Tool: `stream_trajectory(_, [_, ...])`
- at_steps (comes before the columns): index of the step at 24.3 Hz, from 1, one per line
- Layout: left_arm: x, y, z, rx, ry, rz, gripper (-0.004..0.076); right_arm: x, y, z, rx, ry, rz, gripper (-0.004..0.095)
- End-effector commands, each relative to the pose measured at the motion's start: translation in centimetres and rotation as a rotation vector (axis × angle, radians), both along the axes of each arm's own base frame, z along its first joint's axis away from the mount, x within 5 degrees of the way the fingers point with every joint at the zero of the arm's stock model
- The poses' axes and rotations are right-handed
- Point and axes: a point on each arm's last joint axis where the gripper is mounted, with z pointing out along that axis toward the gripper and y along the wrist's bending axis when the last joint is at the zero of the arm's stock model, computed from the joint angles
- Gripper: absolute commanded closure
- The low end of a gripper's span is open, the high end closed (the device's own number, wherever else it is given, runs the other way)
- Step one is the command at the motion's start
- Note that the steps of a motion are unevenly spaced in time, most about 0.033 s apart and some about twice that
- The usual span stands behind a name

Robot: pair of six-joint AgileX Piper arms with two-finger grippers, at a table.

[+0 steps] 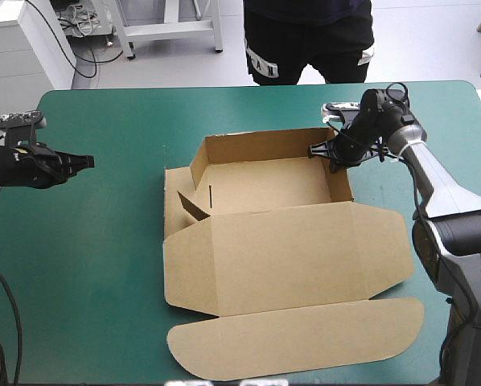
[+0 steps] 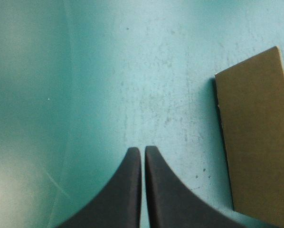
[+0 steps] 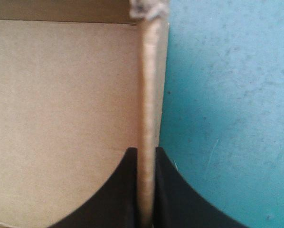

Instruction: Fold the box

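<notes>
The brown box [image 1: 273, 233] lies mid-table as an open tray with its far and right walls raised and the lid flat toward the near edge. My right gripper [image 1: 321, 150] is at the tray's far right corner, shut on the top edge of the right wall [image 3: 148, 95], one finger [image 3: 118, 194] inside the tray and one outside. My left gripper [image 1: 86, 162] hovers over bare cover well to the left of the box, shut and holding nothing [image 2: 143, 152]. A left flap of the box [image 2: 256, 142] shows ahead of it and off to one side.
A loose inner flap [image 1: 194, 205] stands tilted at the tray's left side. The lid's rounded tuck flap [image 1: 297, 338] reaches close to the table's near edge. Teal-green cover [image 1: 88, 265] lies open left of the box.
</notes>
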Motion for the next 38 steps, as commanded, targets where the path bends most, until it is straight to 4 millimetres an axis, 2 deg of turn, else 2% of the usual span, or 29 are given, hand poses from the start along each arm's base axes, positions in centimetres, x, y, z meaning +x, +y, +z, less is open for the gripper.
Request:
stream_trajectory(1, [-0.3,-0.3,2.1,-0.017,-0.097,0.010,0.0717,-0.6,0.0,3.3,0.037,-0.090,-0.010,0.0926])
stream_trajectory(6, [-0.3,-0.3,2.1,0.006,-0.110,-0.010,0.0717,-0.9,0.0,3.9,0.051,-0.100,-0.010,0.0928])
stream_trajectory(11, [-0.3,-0.3,2.1,0.004,-0.107,-0.009,0.0713,-1.7,-0.2,5.8,0.058,-0.147,-0.005,0.0928])
stream_trajectory(13, [-0.3,-0.3,2.1,0.003,-0.102,-0.011,0.0652,-2.4,-0.5,7.3,0.057,-0.185,0.005,0.0928])
stream_trajectory(15, [-0.4,-0.4,2.1,-0.002,-0.093,-0.015,0.0514,-3.1,-0.7,8.7,0.069,-0.215,0.003,0.0928])
stream_trajectory(16, [-0.4,-0.5,2.0,-0.010,-0.090,-0.019,0.0384,-3.4,-1.1,9.4,0.077,-0.231,-0.007,0.0928])
stream_trajectory(17, [-0.4,-0.6,2.1,-0.022,-0.092,-0.019,0.0304,-3.6,-1.1,9.7,0.084,-0.238,-0.006,0.0928])
stream_trajectory(18, [-0.3,-0.6,2.1,-0.033,-0.095,-0.016,0.0169,-4.1,-1.4,10.6,0.106,-0.256,-0.012,0.0928])
stream_trajectory(19, [-0.3,-0.8,2.2,-0.058,-0.104,-0.015,0.0109,-4.5,-1.6,11.3,0.124,-0.273,-0.012,0.0928])
stream_trajectory(22, [-0.2,-1.0,2.3,-0.090,-0.117,-0.013,0.0106,-5.7,-2.0,13.1,0.140,-0.319,-0.015,0.0928])
stream_trajectory(26, [0.0,-1.3,2.3,-0.141,-0.117,-0.015,0.0106,-8.2,-2.7,16.7,0.233,-0.411,0.000,0.0928])
stream_trajectory(27, [0.2,-1.5,1.9,-0.173,-0.093,-0.023,0.0106,-9.3,-3.1,18.0,0.253,-0.449,0.001,0.0928])
stream_trajectory(29, [0.6,-1.7,1.4,-0.217,-0.064,-0.032,0.0106,-10.4,-3.4,19.2,0.252,-0.487,0.005,0.0928])
stream_trajectory(34, [1.1,-2.6,1.2,-0.337,-0.056,-0.086,0.0106,-12.1,-3.5,20.8,0.249,-0.540,0.023,0.0928])
stream_trajectory(38, [1.1,-3.3,1.7,-0.401,-0.099,-0.155,0.0106,-11.7,-3.4,20.5,0.250,-0.530,0.022,0.0928])
